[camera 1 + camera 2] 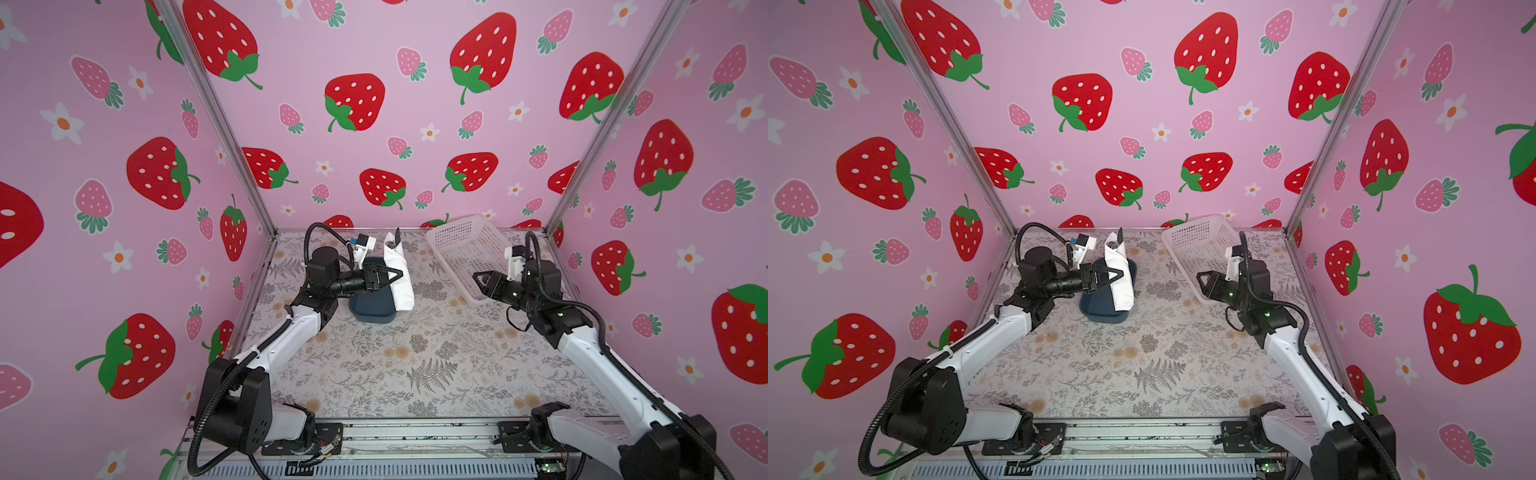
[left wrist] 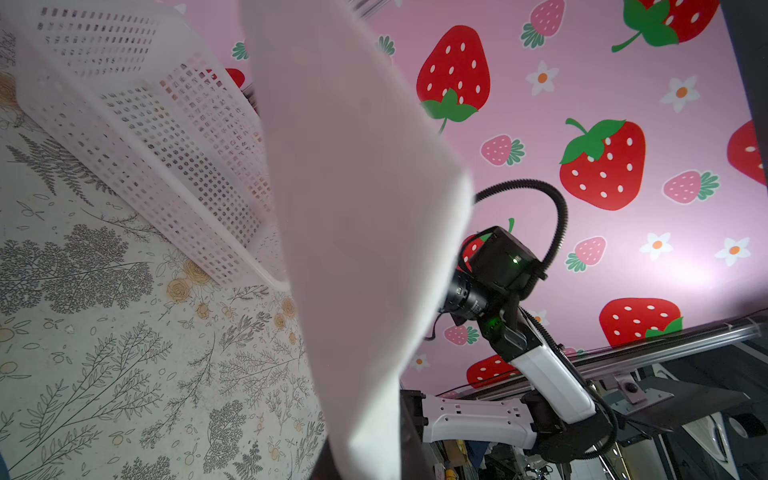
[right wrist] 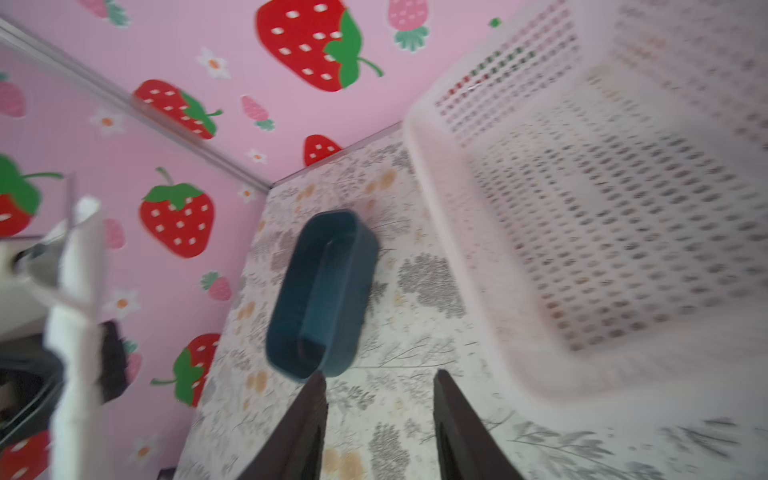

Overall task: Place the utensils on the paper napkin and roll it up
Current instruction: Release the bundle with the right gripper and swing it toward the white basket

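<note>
I have the napkin roll (image 1: 402,291) crosswise between the jaws of my left gripper (image 1: 397,275), up off the table (image 1: 415,365). The roll runs from the near side of that gripper to its far side, and a utensil tip (image 1: 397,235) pokes out of the far end. Directly beneath this gripper and the roll, the tub (image 1: 372,313) sits on the table. Well apart to its right, toward the back, lies the basket (image 1: 465,249). My right gripper (image 1: 478,283) hangs just beside the basket's near left corner, with the tub out ahead of its jaws.

Napkin (image 1: 403,296) matt white paper; basket (image 1: 460,241) perforated plastic; tub (image 1: 371,312) smooth plastic.
</note>
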`<act>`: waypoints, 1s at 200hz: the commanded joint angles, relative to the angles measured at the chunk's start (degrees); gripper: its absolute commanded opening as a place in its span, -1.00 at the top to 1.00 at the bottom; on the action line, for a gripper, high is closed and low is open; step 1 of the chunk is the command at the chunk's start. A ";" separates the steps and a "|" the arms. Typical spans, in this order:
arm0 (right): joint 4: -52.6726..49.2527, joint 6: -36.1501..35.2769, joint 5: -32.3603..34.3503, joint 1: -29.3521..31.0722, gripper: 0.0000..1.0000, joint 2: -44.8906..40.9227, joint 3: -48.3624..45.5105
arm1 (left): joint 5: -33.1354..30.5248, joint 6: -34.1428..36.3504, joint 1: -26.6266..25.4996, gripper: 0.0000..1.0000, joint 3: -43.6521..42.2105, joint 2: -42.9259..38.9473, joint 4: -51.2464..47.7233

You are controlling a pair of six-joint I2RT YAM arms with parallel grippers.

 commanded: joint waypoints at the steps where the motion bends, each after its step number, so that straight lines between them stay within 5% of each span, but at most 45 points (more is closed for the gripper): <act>1: -6.13 -7.10 3.07 -7.88 0.07 3.34 3.78 | 1.77 -1.26 -0.20 0.69 2.18 -1.91 3.40; 72: -3.71 -12.86 0.48 -23.83 -0.16 22.19 16.93 | 0.42 -4.85 -2.36 0.69 0.80 -1.56 8.15; 134: -6.26 -16.70 -2.99 -25.32 -0.27 34.50 25.92 | -0.44 -5.86 -5.05 0.69 1.52 0.44 9.93; 172: -8.45 -17.38 -11.22 -25.37 -0.28 41.64 30.88 | -1.21 -5.44 -6.55 0.69 1.21 0.65 9.34; 200: -9.22 -17.76 -7.09 -25.27 -0.32 44.79 33.65 | -1.19 -5.26 -8.01 0.69 1.54 1.36 9.39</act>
